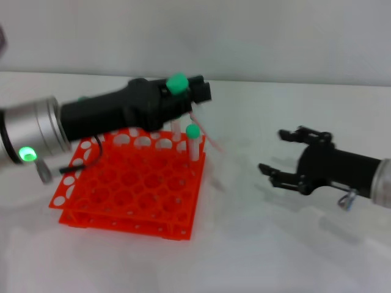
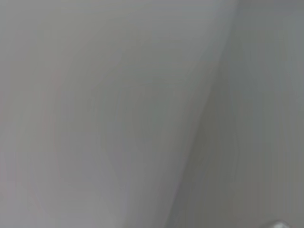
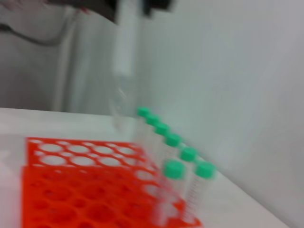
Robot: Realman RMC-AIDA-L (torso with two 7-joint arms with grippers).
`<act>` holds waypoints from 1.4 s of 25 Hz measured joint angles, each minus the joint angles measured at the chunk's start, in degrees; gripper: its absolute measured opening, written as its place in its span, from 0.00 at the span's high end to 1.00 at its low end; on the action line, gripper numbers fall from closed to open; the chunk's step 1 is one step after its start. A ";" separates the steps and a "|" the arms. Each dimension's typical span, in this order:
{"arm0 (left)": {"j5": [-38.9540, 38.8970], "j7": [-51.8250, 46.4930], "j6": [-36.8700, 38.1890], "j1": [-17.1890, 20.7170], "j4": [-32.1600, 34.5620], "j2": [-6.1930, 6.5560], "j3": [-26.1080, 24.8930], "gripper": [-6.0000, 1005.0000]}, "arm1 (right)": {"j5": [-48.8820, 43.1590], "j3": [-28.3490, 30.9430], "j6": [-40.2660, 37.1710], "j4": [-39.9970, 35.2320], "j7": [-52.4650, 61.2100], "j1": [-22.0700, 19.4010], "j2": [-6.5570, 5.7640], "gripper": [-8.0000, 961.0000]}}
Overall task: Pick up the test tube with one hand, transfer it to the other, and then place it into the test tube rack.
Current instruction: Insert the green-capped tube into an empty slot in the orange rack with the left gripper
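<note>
My left gripper (image 1: 197, 93) is shut on a clear test tube with a green cap (image 1: 177, 83). It holds the tube tilted, tip down, above the far right corner of the orange-red rack (image 1: 131, 195). In the right wrist view the held tube (image 3: 124, 52) hangs from the left gripper (image 3: 137, 7) above the rack (image 3: 71, 190). Several green-capped tubes (image 3: 173, 168) stand along the rack's far edge; the head view shows one (image 1: 193, 130) beside the held tube's tip. My right gripper (image 1: 280, 152) is open and empty, right of the rack, just above the table.
The white table (image 1: 256, 244) spreads around the rack, with a pale wall behind it. The left arm hides most of the rack's back row in the head view. The left wrist view shows only a blank grey surface.
</note>
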 joint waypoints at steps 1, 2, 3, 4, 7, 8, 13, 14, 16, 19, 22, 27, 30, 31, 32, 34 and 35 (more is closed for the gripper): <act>2.62 -3.87 0.64 0.07 3.39 0.15 -1.21 0.79 | 0.16 0.85 0.04 0.29 0.09 -0.32 -0.02 0.27; 4.99 -6.78 1.05 0.12 6.02 0.15 -2.34 0.79 | 0.30 1.69 0.05 0.46 0.19 -0.74 -0.04 0.25; 7.18 -9.38 1.38 0.14 8.24 0.10 -3.35 0.79 | 0.40 2.27 0.06 0.57 0.28 -1.06 -0.07 0.24; 11.00 -13.89 1.82 0.14 11.60 -0.06 -4.74 0.79 | 0.52 3.05 0.06 0.64 0.33 -1.55 -0.10 0.23; 20.09 -24.58 2.28 0.04 20.56 -0.67 -7.30 0.79 | 0.58 4.04 0.18 0.66 0.40 -2.37 -0.16 0.18; 22.35 -26.90 2.28 0.01 22.88 -0.77 -7.53 0.79 | 0.60 4.29 0.30 0.66 0.49 -2.63 -0.17 0.17; 34.88 -38.44 1.98 -0.35 36.22 -1.32 -7.34 0.79 | 0.61 4.58 0.78 0.66 1.72 -3.34 -0.32 0.11; 36.56 -39.67 1.68 -0.39 37.91 -1.45 -7.20 0.79 | 0.59 4.58 0.87 0.67 1.87 -3.37 -0.34 0.11; 39.00 -40.71 1.05 -0.38 39.69 -1.77 -6.87 0.79 | 0.56 4.59 0.92 0.66 2.14 -3.47 -0.38 0.11; 41.77 -40.91 1.04 0.33 40.82 -2.19 -5.63 0.79 | 0.24 4.63 1.14 0.39 3.22 -3.55 -0.38 0.11; 42.94 -39.85 2.26 2.04 40.87 -2.28 -3.71 0.79 | 0.18 4.64 1.55 0.44 3.40 -3.57 -0.38 0.11; 42.79 -34.47 7.60 6.66 41.00 -2.43 0.06 0.79 | 0.27 4.40 1.82 0.83 3.44 -3.57 -0.38 0.11; 42.18 -30.16 10.95 9.18 41.04 -2.54 2.07 0.79 | 0.30 4.28 1.82 1.38 3.44 -3.37 -0.35 0.11; 40.96 -26.63 14.26 11.07 40.81 -2.59 3.89 0.79 | 0.33 4.27 1.82 1.57 3.44 -3.24 -0.34 0.11; 40.64 -25.76 15.09 11.52 40.74 -2.60 4.37 0.79 | 0.37 4.24 1.82 1.80 3.44 -3.09 -0.32 0.11; 38.87 -23.01 18.24 13.02 40.38 -2.60 5.83 0.79 | 0.39 4.21 1.82 2.02 3.44 -2.95 -0.30 0.11; 37.93 -21.86 19.63 13.54 40.09 -2.60 6.44 0.79 | 0.39 4.21 1.81 2.05 3.44 -2.93 -0.30 0.11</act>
